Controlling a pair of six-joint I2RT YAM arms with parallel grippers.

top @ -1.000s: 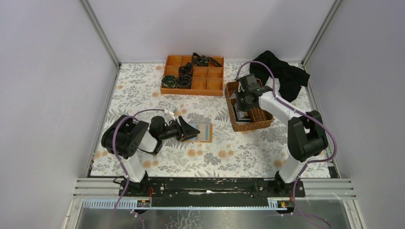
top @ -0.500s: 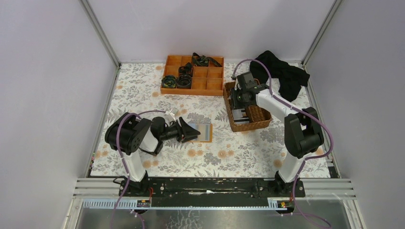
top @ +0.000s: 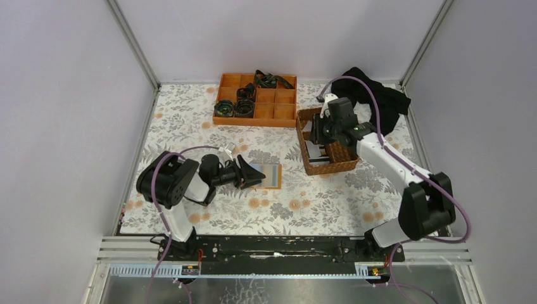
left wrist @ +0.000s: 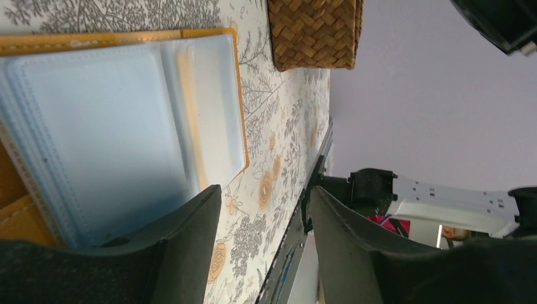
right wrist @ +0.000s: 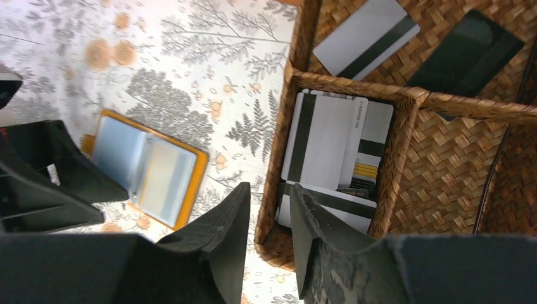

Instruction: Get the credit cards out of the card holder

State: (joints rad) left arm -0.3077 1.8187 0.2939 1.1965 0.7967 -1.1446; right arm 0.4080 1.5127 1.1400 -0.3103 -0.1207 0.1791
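The card holder (top: 271,176) lies open on the flowered table, pale blue-grey inside with an orange rim. It takes up the left part of the left wrist view (left wrist: 114,120) and shows in the right wrist view (right wrist: 152,168). My left gripper (top: 253,175) is open, low over the holder's left half, with one finger (left wrist: 183,221) over the blue sleeves. My right gripper (top: 316,135) hovers over the wicker basket (top: 332,167), jaws slightly apart and empty (right wrist: 269,190). Several credit cards (right wrist: 329,142) lie in the basket's compartments.
An orange compartment tray (top: 278,120) with black straps stands at the back. A black cloth (top: 380,101) lies at the back right. The basket's corner (left wrist: 313,38) shows beyond the holder in the left wrist view.
The right arm's elbow has swung to the right and its wrist has turned, while the gripper stays over the basket. The left arm and the card holder have not moved.
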